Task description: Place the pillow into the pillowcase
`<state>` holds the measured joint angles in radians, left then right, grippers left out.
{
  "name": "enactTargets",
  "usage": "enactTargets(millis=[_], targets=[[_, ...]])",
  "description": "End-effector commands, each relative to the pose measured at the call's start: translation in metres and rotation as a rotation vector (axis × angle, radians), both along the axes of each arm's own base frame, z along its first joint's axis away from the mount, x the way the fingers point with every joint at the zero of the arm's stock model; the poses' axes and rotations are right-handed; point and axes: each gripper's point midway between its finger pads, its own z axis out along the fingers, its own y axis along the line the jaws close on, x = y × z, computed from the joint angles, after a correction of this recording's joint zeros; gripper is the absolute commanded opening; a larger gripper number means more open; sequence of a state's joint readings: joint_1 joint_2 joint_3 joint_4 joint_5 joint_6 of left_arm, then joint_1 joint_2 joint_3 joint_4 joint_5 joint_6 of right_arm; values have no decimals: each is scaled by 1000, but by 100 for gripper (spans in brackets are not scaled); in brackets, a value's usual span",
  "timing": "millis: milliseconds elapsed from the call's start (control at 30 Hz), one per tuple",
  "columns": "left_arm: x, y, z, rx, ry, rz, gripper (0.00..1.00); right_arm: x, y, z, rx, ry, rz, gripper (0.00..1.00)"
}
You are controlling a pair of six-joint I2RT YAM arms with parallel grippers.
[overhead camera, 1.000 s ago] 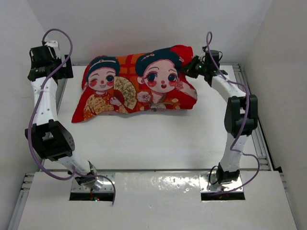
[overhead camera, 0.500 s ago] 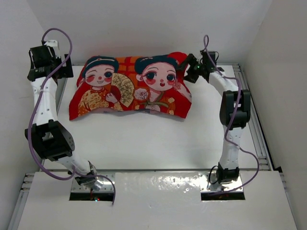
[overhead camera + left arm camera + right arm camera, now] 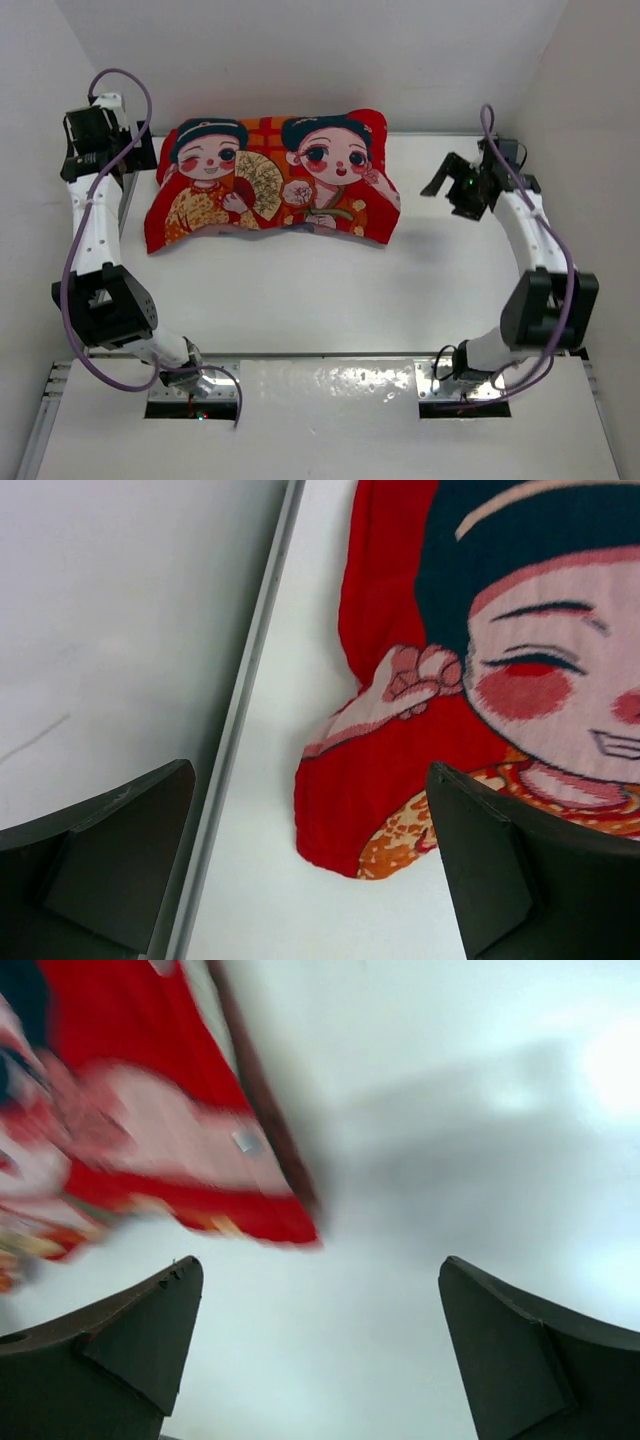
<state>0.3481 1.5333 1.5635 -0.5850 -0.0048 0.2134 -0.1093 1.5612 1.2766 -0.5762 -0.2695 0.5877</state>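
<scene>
The red pillowcase [image 3: 270,180] with two cartoon children and a fan lies plump and face-up at the back of the white table. The pillow itself does not show; it is hidden. My left gripper [image 3: 128,152] hovers open at the pillowcase's left end, and the left wrist view shows the red lower-left corner [image 3: 370,790] between its spread fingers [image 3: 310,772]. My right gripper [image 3: 450,195] is open and empty, a short way right of the pillowcase and not touching it. In the blurred right wrist view, the pillowcase's corner [image 3: 200,1180] lies beyond the gripper [image 3: 318,1262].
A metal rail [image 3: 240,730] runs along the table's left edge, right beside the left gripper. White walls [image 3: 300,50] close in the back and both sides. Both arm bases [image 3: 190,385] sit on the near ledge.
The right gripper opened, let go of the pillowcase's upper right corner and drew back to the right. The pillowcase dropped and settled. The left arm barely moved.
</scene>
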Motion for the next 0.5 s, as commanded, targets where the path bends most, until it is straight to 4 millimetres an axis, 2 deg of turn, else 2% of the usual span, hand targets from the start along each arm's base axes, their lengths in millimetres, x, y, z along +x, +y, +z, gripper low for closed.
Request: enactTargets(millis=[0,33,100,133,233,300,333,467], targets=[[-8,8,5,22,-31,50,100,-73,-21,-37,-199,185,-30,99],[-14,7,-1,23,-19,52,100,-82,-26,-28,-209,161,-79,99],[-21,6,-10,27,7,45,100,-106,-37,-38,-247,208,-136,99],[-27,4,-19,24,34,43,100,-112,-40,-31,-248,182,-177,99],[-44,4,-31,54,94,36,100,-134,-45,-34,-266,201,-205,99],[-62,16,-47,86,152,82,100,-150,-48,-32,-291,206,-212,99],[-74,22,-59,83,174,112,100,-155,-54,-29,-321,191,-228,99],[-91,25,-85,38,203,160,100,-170,-57,-39,-341,176,-233,99]])
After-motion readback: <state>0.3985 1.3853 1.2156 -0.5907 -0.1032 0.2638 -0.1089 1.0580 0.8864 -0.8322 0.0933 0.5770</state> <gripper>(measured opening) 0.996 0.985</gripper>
